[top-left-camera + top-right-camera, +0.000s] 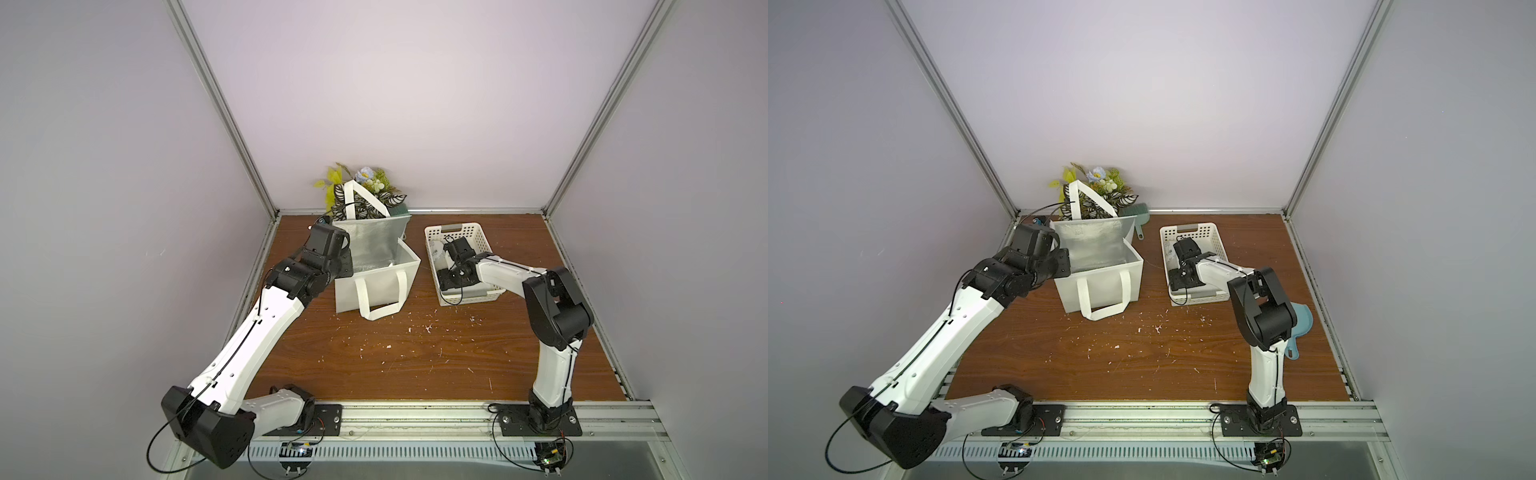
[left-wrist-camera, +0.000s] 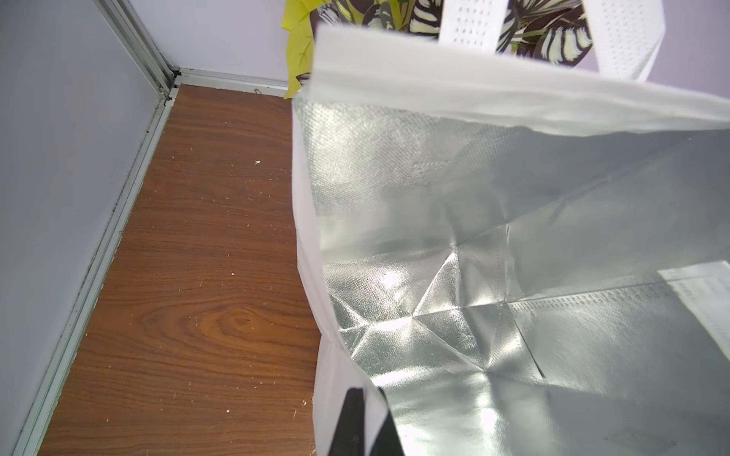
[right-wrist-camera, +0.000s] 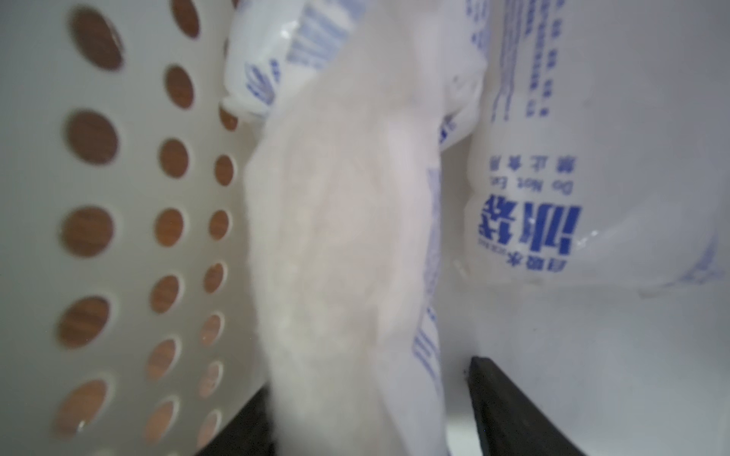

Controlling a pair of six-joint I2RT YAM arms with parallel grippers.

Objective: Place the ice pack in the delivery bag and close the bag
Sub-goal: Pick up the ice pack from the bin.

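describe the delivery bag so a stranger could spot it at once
On the wooden table, look at the back, just in front of the leafy plant. The delivery bag stands there, top open. Unlike the perforated white basket beside it, it is soft-sided, foil-lined, with strap handles.

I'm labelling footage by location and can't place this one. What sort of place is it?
Likely a robot lab test cell: a left arm and right arm bolted to an aluminium rail, plain walls in metal framing, and a wood-grain tabletop staged with a delivery bag and basket.
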